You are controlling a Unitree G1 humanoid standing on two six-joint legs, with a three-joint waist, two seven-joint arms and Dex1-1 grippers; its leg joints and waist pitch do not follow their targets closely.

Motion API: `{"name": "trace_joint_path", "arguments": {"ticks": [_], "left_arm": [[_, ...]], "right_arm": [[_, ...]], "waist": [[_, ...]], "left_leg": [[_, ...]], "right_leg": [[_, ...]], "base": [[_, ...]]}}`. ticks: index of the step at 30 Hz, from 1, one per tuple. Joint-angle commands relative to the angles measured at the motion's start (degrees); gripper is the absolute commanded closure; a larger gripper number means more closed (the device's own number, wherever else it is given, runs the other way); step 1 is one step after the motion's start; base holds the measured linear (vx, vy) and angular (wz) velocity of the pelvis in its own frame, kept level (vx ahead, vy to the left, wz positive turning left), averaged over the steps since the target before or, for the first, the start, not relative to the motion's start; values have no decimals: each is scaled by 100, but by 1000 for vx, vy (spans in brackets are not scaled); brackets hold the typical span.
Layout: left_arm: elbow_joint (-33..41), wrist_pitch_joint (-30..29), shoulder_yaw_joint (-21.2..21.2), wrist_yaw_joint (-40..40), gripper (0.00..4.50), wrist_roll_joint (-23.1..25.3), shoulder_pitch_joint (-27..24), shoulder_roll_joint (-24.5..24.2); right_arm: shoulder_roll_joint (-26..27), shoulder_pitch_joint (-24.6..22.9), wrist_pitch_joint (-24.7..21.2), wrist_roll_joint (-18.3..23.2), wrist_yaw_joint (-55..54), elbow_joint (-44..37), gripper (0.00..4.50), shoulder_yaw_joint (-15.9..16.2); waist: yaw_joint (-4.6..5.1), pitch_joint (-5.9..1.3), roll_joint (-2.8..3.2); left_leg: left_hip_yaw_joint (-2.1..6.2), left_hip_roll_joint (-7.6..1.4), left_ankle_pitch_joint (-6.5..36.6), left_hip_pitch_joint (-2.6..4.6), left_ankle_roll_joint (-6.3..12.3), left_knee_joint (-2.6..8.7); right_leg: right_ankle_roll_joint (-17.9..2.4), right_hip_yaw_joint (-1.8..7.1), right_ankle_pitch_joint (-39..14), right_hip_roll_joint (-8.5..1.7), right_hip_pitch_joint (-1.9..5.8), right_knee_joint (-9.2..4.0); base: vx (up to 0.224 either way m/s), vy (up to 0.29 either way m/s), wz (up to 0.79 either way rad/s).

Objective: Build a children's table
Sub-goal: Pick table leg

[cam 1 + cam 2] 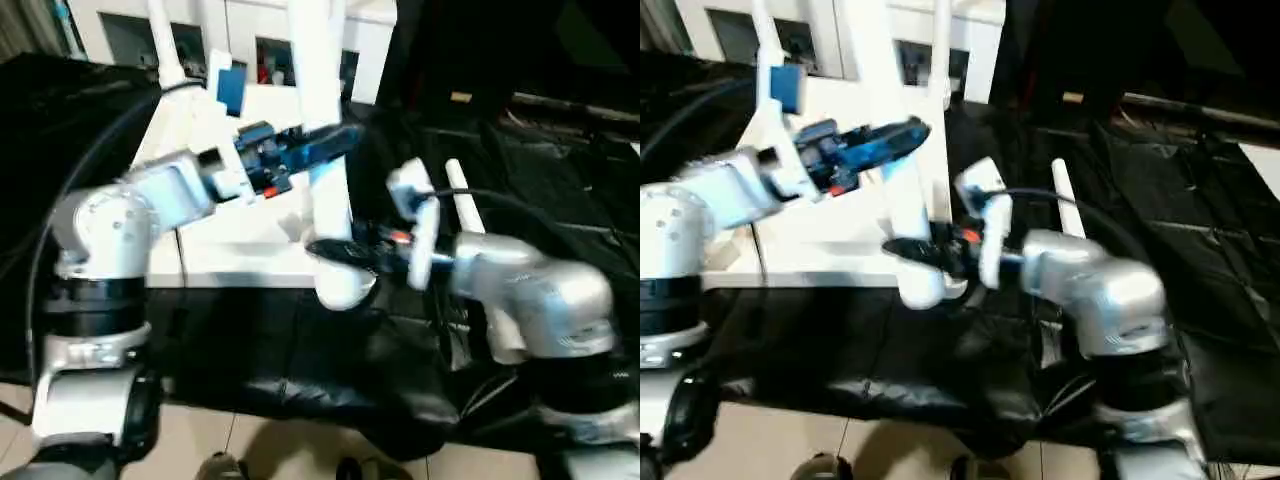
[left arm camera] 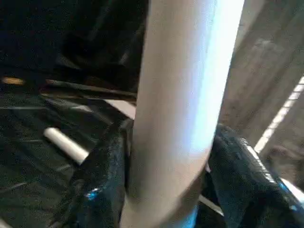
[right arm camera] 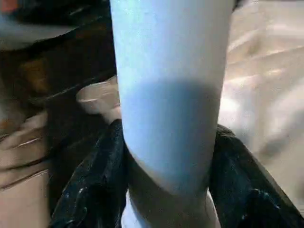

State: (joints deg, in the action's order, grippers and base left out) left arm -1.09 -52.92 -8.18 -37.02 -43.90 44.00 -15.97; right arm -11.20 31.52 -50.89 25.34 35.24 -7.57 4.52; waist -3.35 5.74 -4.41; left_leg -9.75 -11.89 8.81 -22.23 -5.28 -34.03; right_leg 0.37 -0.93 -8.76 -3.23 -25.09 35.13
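Leg in hand point(image 1: 325, 150) is standing near-upright, long axis running top to bottom, its rounded lower end hanging just above the near edge of the white table top point(image 1: 240, 250), which is lying flat on the black-draped bench

Left gripper point(image 1: 318, 140) is reaching in from the left and sitting higher on the leg; right gripper point(image 1: 335, 250) is coming in from the right and sitting low, close to the rounded end. Right one is nearer the end that has to go into a socket

Jaws, left: the left wrist view is showing the white tube between the two black fingers point(image 2: 102, 175), both pressing its sides, so partly parted and closed on the leg

Jaws, right: same picture from the right wrist, fingers point(image 3: 90, 190) hugging the tube either side, gripping at roughly tube width

Another leg point(image 1: 165, 45) is already standing up from the far left part of the top. A loose leg point(image 1: 462, 200) is lying on the black cloth to the right, long axis running near to far

Judgement: the coming move is turning on bringing the held leg's lower end over a corner socket; I cannot tell which socket from here
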Motion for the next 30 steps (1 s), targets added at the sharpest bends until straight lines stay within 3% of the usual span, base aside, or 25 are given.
{"name": "trace_joint_path", "arguments": {"ticks": [1,3,4,6,8,12,15,24,26,27,30], "left_arm": [[303,168,255,351,154,314,-122,155],[367,201,308,519,153,406,-182,255],[397,219,328,684,153,465,-213,350],[341,274,291,993,153,536,-205,535],[289,304,268,1052,153,517,-186,590],[121,359,208,1255,192,628,-103,639],[218,299,150,1222,223,549,-157,639],[385,115,107,1178,252,326,-229,667],[381,78,114,1082,253,287,-209,606],[366,53,161,932,253,289,-192,514],[398,-7,280,594,255,259,-193,333]], "right_arm": [[93,-30,110,-334,-551,63,258,18],[170,-27,160,-460,-745,48,259,94],[226,-30,188,-525,-864,26,259,143],[223,-54,246,-660,-959,-47,259,308],[231,-77,286,-705,-982,-73,259,360],[344,-92,362,-834,-1181,-73,259,384],[363,-60,382,-857,-1212,-37,259,395],[332,-35,588,-947,-1166,-1,261,489],[411,-23,610,-770,-1046,-4,261,389],[465,-8,516,-513,-899,-15,205,241],[374,18,392,-368,-750,-26,188,179]], "waist": [[5,-450,65],[16,-445,82],[17,-434,133],[36,-433,94],[31,-436,102],[56,-418,72],[83,-418,71],[121,-409,82],[126,-411,84],[130,-405,91],[125,-415,99]], "left_leg": [[-42,-19,1014,91,-327,377],[-46,-3,1055,90,-322,377],[-39,1,1121,94,-347,382],[-45,4,1189,91,-349,377],[-38,10,1223,90,-337,376],[-33,21,1324,77,-312,382],[-26,17,1332,74,-303,382],[-31,15,1356,78,-261,384],[-30,15,1392,83,-263,383],[-31,16,1420,83,-246,387],[-29,9,1361,94,-223,389]], "right_leg": [[-719,138,-1514,-244,339,-369],[-673,139,-1402,-220,335,-373],[-650,139,-1423,-218,329,-376],[-624,139,-1400,-205,332,-390],[-598,138,-1436,-207,340,-388],[-489,133,-1671,-207,320,-422],[-455,131,-1670,-204,317,-418],[-518,130,-1633,-201,310,-417],[-513,132,-1681,-205,307,-422],[-507,134,-1703,-203,297,-427],[-532,136,-1621,-205,296,-404]], "base": [[0,0,0],[0,0,0],[0,0,0],[0,0,0],[0,0,0],[0,0,0],[0,0,0],[0,0,0],[0,0,0],[0,0,0],[0,0,0]]}}
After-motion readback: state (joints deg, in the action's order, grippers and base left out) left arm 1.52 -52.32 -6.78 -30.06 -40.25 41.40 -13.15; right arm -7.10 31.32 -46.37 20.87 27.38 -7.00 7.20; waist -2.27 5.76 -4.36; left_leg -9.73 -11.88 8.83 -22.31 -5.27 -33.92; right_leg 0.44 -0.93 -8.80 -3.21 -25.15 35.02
